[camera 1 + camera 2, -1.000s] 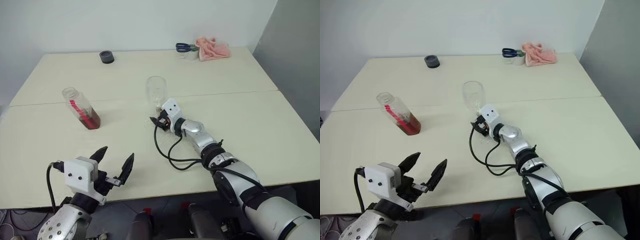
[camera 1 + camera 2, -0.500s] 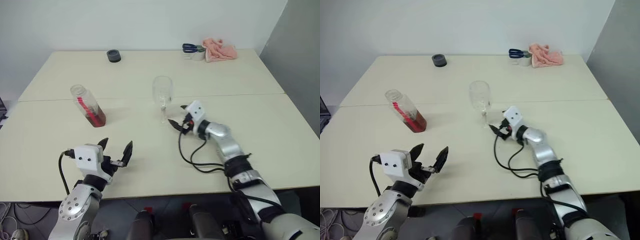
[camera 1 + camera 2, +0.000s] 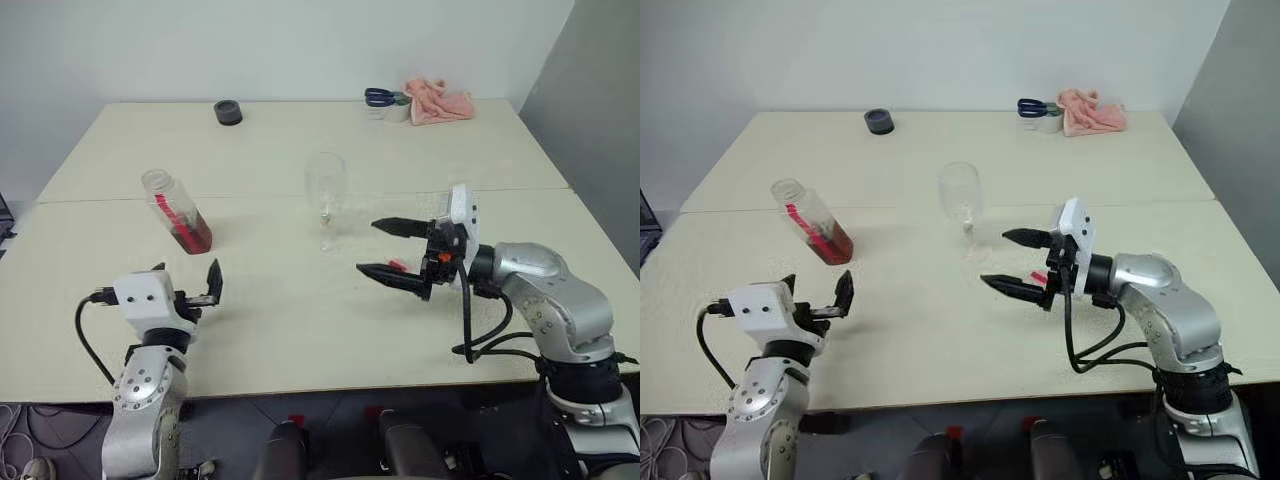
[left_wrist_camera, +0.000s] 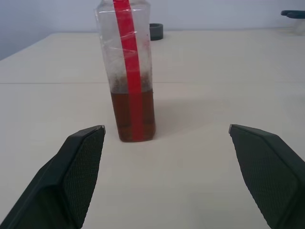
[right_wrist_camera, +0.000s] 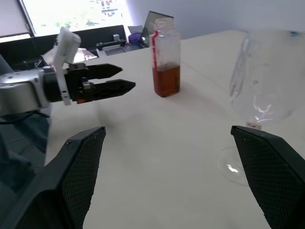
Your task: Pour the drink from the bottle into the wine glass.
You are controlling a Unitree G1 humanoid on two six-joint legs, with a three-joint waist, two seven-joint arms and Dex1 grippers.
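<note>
Left wrist view looks straight along the open fingers at the bottle (image 4: 129, 71), which stands upright on the cream table (image 3: 300, 310) with the drink (image 4: 133, 114) filling roughly its lower third, amber to reddish-brown. A red strip runs down its face; no lettering can be read on it, and no brand shows anywhere. The neck appears uncapped, though the top is cut off in that view and small in the head views, so this is a guess.

From the head views, the bottle sits on the robot's left half of the table, and the wine glass (image 3: 325, 195) stands upright near the middle, well apart from it and seemingly empty. The left gripper (image 3: 186, 289) hovers level, short of the bottle and lined up with it, fingers spread wide with nothing between them. The right gripper (image 3: 398, 250) hangs over the table just to the right of the glass, pointing toward the robot's left, its fingers likewise spread wide and holding nothing.

Pouring has not begun: the step in hand looks like the left arm's approach to the bottle. The next move likely calls for carrying the spread fingers forward around the squarish body, above the liquid line, closing firmly, then lifting and bringing the bottle's mouth over the bowl.

Farther back lie a small dark puck (image 3: 228, 112), blue-handled scissors (image 3: 379, 96) and a pink cloth (image 3: 438, 100).
</note>
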